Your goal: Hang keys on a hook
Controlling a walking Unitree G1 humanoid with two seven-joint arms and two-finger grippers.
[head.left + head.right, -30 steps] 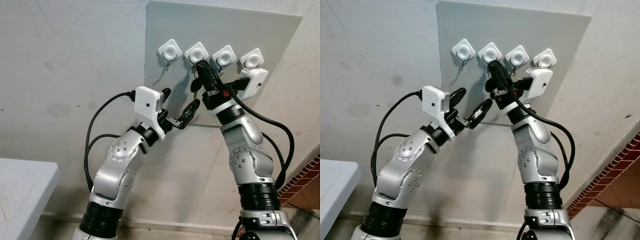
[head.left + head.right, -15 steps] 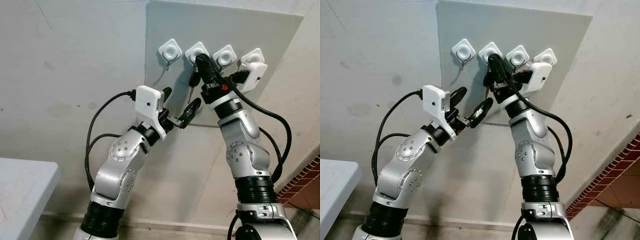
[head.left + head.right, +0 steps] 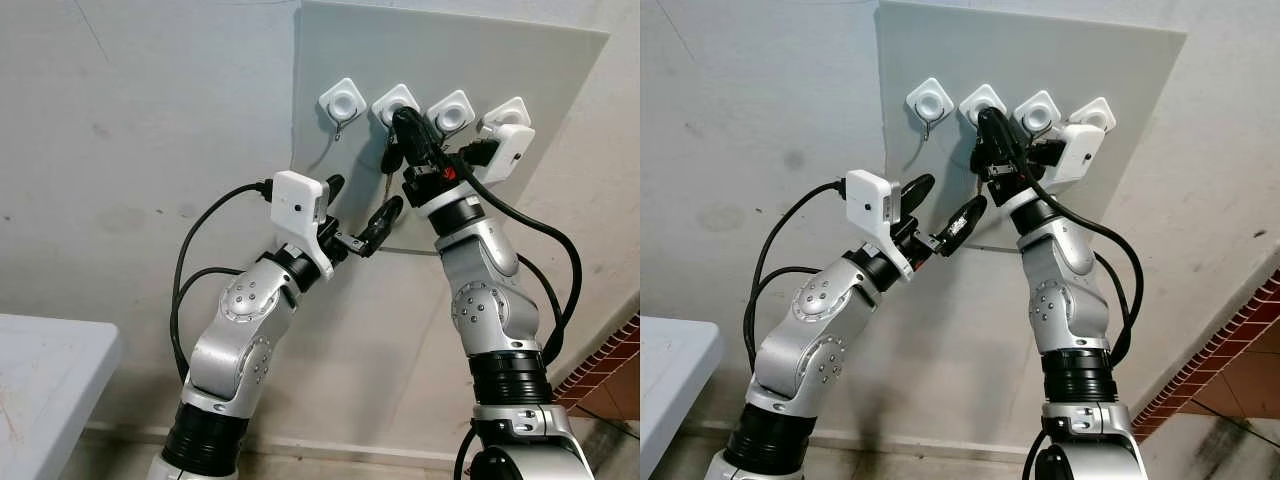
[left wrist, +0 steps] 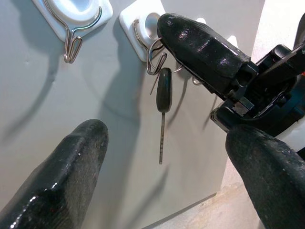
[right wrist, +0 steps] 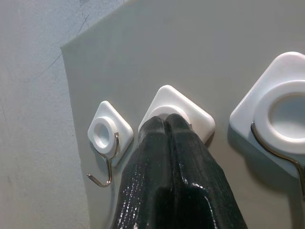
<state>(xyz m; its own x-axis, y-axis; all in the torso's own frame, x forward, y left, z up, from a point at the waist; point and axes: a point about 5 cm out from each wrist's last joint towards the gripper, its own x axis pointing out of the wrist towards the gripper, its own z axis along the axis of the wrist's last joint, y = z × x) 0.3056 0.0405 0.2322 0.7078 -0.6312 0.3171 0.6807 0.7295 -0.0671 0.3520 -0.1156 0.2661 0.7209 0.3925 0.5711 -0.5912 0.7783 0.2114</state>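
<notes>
Grey board (image 3: pixel 440 60) on wall, four white hooks. Right gripper (image 3: pixel 398 118) clenched at second hook (image 3: pixel 395 102), key (image 4: pixel 163 98) dangling from its fingertips. Left gripper (image 3: pixel 362 215) spread, just below, empty.

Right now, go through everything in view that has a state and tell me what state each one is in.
right gripper: fingers shut, tips at the second hook
second hook: key ring held at its wire
key: hanging blade down
left gripper: open, holding nothing, below the hooks
first hook: bare
grey board: flat on the wall
</notes>
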